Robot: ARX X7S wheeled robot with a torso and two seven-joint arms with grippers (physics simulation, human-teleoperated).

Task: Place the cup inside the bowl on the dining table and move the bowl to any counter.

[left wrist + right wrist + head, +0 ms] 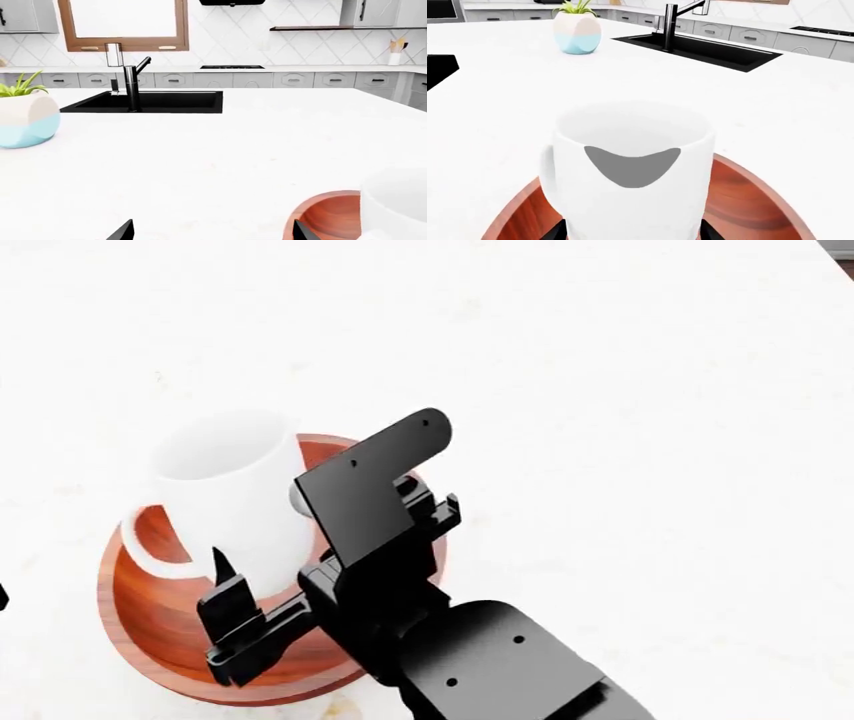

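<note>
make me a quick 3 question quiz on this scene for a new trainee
1. True or false: the cup stands upright inside the bowl.
2. Which gripper is at the cup? A) left gripper B) right gripper
3. Fill in: in the right wrist view, the thing beside the black sink with green leaves is a ___.

Key: 1 true. 2 B; its fingers stand on either side of the cup, though whether they press on it cannot be told. 3 planter, white over pale blue.
</note>
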